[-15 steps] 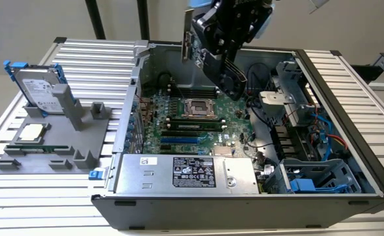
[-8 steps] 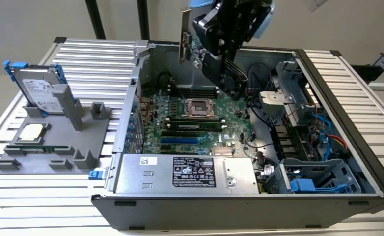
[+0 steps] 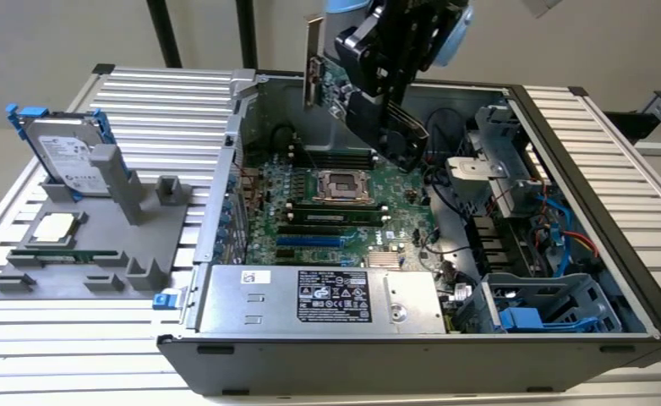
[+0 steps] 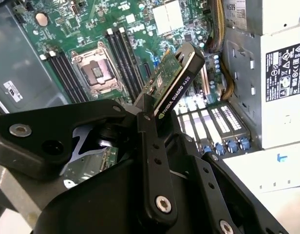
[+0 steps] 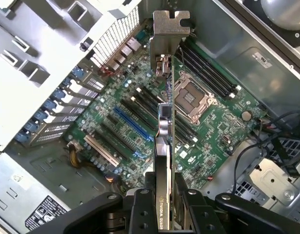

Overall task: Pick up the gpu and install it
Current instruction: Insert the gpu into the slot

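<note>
Gripper [image 5: 164,197] tight on gpu [image 5: 165,122] (over motherboard [image 5: 215,124])

Ribbed alu bench [image 3: 60,338]: open PC case [image 3: 421,359] mid-bench, grey parts fixture [image 3: 155,233] just beside it, nr bench edge.

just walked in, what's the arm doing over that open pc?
The arm's gripper has its jaws shut on the graphics card and holds it in the air above the motherboard of the open computer case. The card is not yet seated in a slot. Its metal bracket is at the end away from the gripper. Outside the case, at the exterior view's left, a hard drive stands in a grey holder.
</note>
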`<act>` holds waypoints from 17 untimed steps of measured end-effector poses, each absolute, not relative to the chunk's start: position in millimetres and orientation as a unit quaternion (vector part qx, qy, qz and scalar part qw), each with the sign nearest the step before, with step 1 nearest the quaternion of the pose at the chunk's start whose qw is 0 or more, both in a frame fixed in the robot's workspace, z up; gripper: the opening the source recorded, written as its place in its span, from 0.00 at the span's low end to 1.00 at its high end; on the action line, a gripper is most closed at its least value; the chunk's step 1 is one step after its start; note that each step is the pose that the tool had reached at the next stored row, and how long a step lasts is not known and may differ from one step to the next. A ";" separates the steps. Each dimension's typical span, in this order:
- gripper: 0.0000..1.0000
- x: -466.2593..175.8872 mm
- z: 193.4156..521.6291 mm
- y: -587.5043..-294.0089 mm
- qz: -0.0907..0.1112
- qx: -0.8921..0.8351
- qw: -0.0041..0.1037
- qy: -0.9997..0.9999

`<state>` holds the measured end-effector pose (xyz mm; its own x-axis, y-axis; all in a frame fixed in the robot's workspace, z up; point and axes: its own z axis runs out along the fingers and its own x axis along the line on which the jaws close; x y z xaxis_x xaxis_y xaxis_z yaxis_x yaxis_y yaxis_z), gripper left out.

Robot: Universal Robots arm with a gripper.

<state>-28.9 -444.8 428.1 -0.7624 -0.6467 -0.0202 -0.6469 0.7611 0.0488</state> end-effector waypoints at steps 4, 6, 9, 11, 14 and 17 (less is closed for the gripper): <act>0.00 -28.9 428.1 -444.8 0.026 -0.358 0.001 0.933; 0.00 -28.9 428.1 -444.8 0.026 -0.365 0.000 0.931; 0.00 -28.9 428.1 -444.8 0.026 -0.376 0.000 0.926; 0.00 -28.9 428.1 -444.8 0.026 -0.382 0.000 0.924; 0.00 -28.9 428.1 -444.8 0.026 -0.392 0.000 0.920; 0.00 -28.9 428.1 -444.8 0.026 -0.402 -0.001 0.915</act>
